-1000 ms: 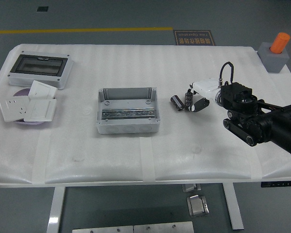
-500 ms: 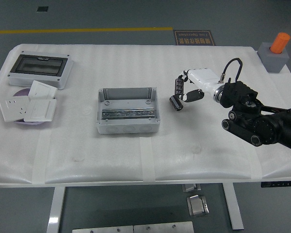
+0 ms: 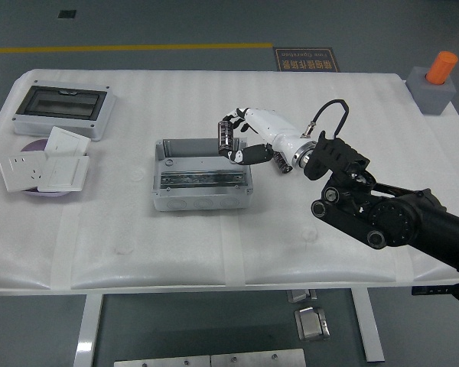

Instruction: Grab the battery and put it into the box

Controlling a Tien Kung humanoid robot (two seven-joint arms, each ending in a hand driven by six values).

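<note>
My right hand (image 3: 236, 139) reaches in from the right, its white palm and dark fingers curled around a small black cylindrical battery (image 3: 224, 135). The battery hangs upright in the grasp, just above the right rear corner of the open grey box (image 3: 201, 198). That box sits at the table's middle with a metal rail across its floor. The black right arm (image 3: 382, 214) stretches back to the picture's right edge. No left arm shows anywhere.
A grey enclosure with a dark window (image 3: 61, 108) lies at the back left. White wall sockets (image 3: 42, 169) are stacked on a purple disc at the left. A grey block with an orange cylinder (image 3: 436, 82) stands at the back right corner.
The right hand lifted the battery off the table to the right of the box and carried it left, up to the box's right rear corner.
</note>
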